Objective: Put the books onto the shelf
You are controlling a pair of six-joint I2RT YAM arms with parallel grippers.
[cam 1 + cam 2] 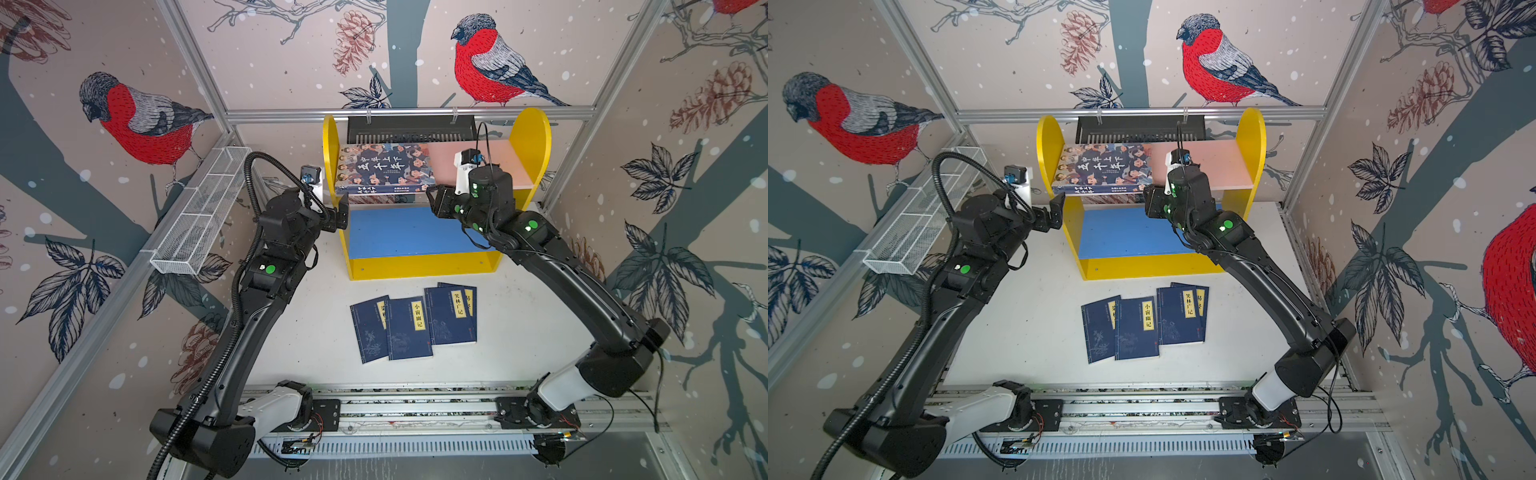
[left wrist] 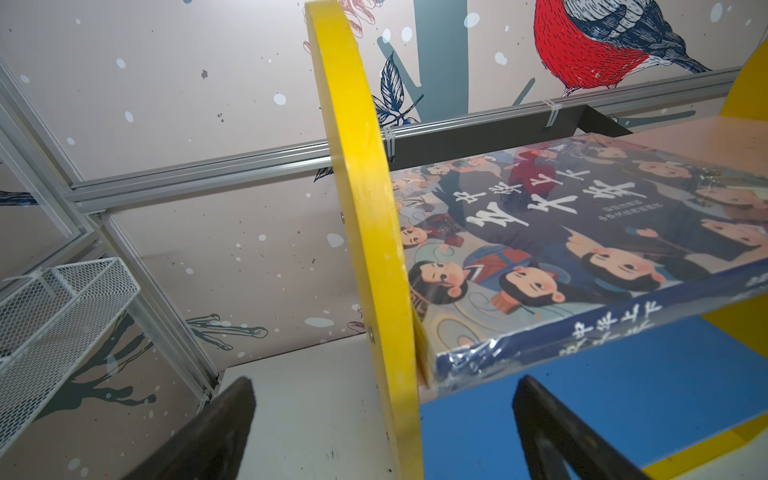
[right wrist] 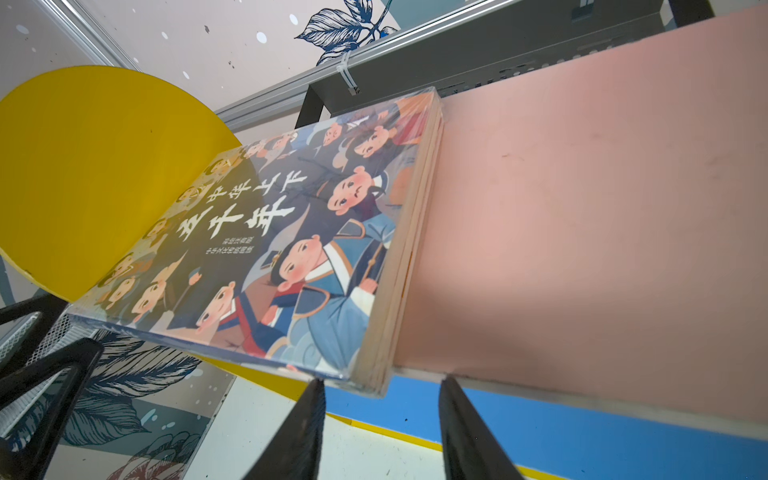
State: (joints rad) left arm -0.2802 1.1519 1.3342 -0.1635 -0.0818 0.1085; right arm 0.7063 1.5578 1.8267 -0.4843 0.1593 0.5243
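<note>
- Big illustrated book (image 1: 384, 168): I see it flat on the shelf's (image 1: 532, 137) pink upper board (image 1: 511, 166), left end.
- Four navy books (image 1: 409, 328): flat, overlapping, on the table (image 1: 311, 332) before the shelf.

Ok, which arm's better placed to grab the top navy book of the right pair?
Probably right: the right gripper hangs nearer that navy book; the left gripper sits by the shelf's left yellow panel.

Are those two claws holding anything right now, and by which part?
Nothing is held. The left gripper stands open and the right gripper half open, both empty at the front of the shelf.
</note>
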